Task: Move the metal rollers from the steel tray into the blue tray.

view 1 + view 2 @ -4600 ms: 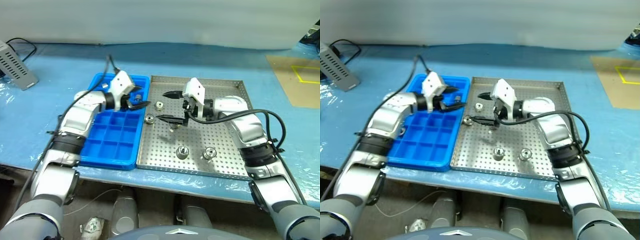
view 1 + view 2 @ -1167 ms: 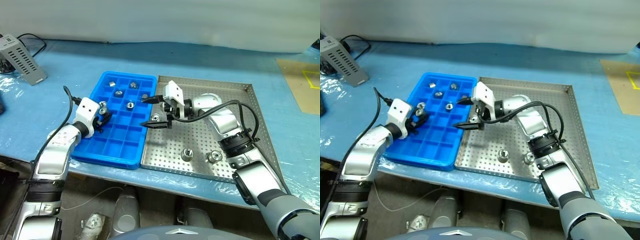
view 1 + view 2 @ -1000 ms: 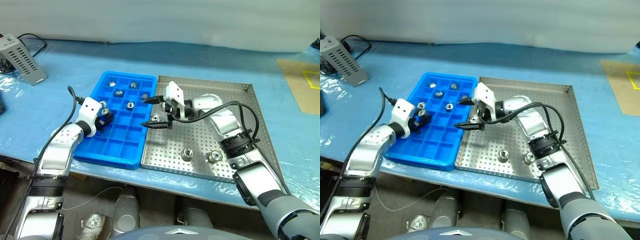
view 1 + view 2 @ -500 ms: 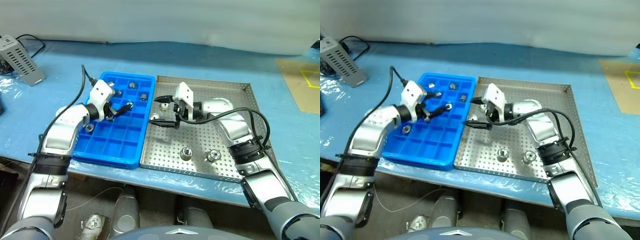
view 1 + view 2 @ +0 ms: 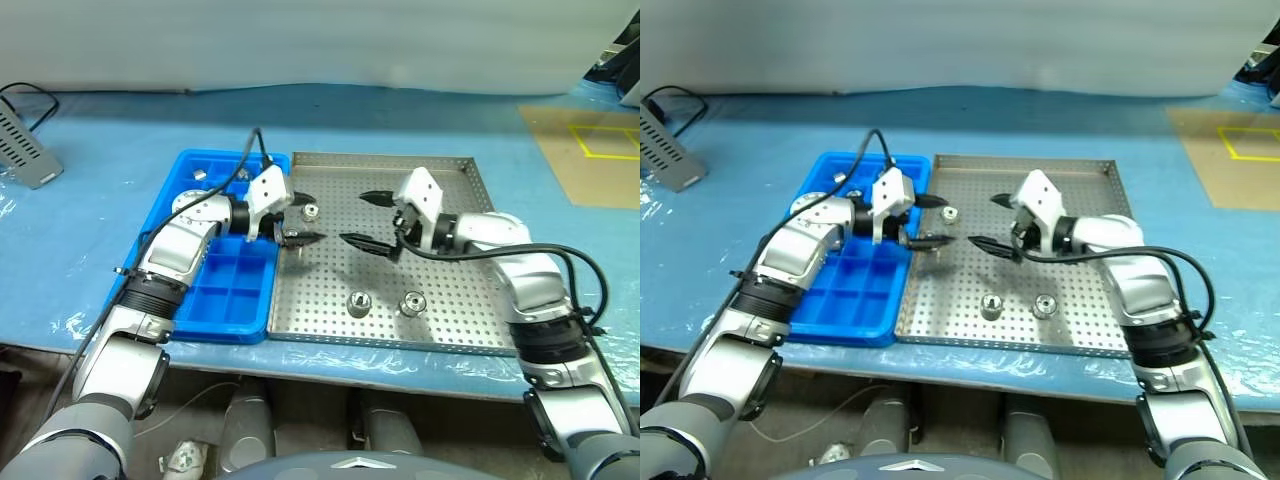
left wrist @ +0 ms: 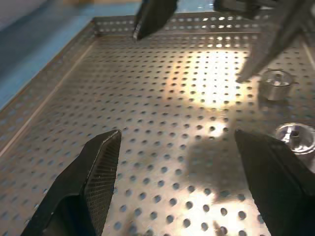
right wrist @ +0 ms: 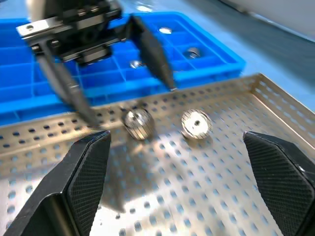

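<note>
Counting four metal rollers point(image 5: 356, 304) left on the steel tray point(image 5: 450, 305), you have several in the blue tray point(image 5: 232, 300); left gripper point(image 5: 302, 218) and right gripper point(image 5: 367, 217) gape empty.

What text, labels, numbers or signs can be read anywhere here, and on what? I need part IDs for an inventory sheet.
No readable text, number or brand shows in any view.
Metal rollers: no markings visible.
Steel tray: bare perforated metal, no label.
Blue tray: no lettering visible.
Yellow square outline on the brown panel: a marking without words.
</note>
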